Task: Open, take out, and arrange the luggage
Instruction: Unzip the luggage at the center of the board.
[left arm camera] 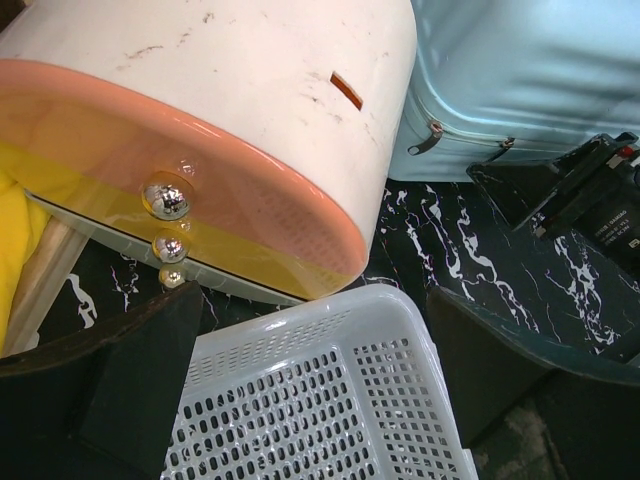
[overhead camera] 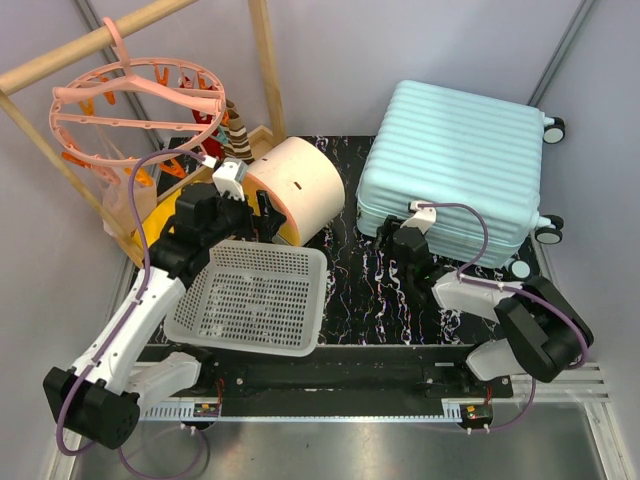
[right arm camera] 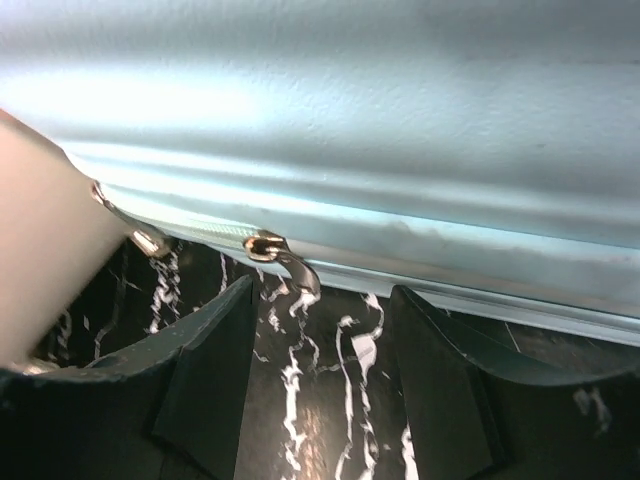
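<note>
The suitcase (overhead camera: 450, 170) is lying closed on the black marbled table (overhead camera: 365, 290), grey walls (overhead camera: 330, 60) behind it. The right gripper (right arm camera: 325, 385) is hovering at its zipper (right arm camera: 265, 245), jaws apart; the left gripper (left arm camera: 320, 390), jaws apart too, is hanging off its left.

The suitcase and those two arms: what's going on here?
Only the right robot arm is setting about the mint-blue suitcase, which lies closed on the table. The right gripper, open, sits at its near edge, facing a zipper pull without gripping it. The left gripper, also open and empty, hovers over the far rim of the white basket, beside the rounded drawer box.
</note>
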`<act>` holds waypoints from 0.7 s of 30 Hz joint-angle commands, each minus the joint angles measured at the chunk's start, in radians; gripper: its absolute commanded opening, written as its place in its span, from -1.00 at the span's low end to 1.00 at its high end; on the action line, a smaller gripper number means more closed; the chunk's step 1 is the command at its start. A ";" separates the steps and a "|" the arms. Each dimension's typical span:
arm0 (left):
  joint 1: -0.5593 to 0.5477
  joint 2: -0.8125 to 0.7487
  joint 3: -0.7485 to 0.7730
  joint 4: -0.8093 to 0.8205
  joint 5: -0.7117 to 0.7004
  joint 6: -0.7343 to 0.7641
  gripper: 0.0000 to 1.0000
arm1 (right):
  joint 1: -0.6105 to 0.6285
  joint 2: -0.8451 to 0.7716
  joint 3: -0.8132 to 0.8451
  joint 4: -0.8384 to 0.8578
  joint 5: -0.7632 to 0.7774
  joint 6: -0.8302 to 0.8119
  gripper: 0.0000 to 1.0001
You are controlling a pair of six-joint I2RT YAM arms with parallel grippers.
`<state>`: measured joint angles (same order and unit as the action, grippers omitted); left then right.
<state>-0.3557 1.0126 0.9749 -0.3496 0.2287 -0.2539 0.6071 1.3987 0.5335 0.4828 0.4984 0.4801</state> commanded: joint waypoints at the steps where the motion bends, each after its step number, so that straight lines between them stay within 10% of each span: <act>1: 0.014 -0.028 -0.011 0.067 0.029 0.012 0.98 | 0.005 0.023 -0.030 0.296 0.092 0.009 0.27; 21: 0.032 -0.035 -0.039 0.092 0.060 -0.015 0.98 | 0.006 0.094 0.019 0.422 0.200 0.051 -0.32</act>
<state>-0.3317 1.0008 0.9394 -0.3195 0.2592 -0.2626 0.6220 1.5055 0.5022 0.7391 0.6304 0.5198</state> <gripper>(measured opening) 0.987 0.350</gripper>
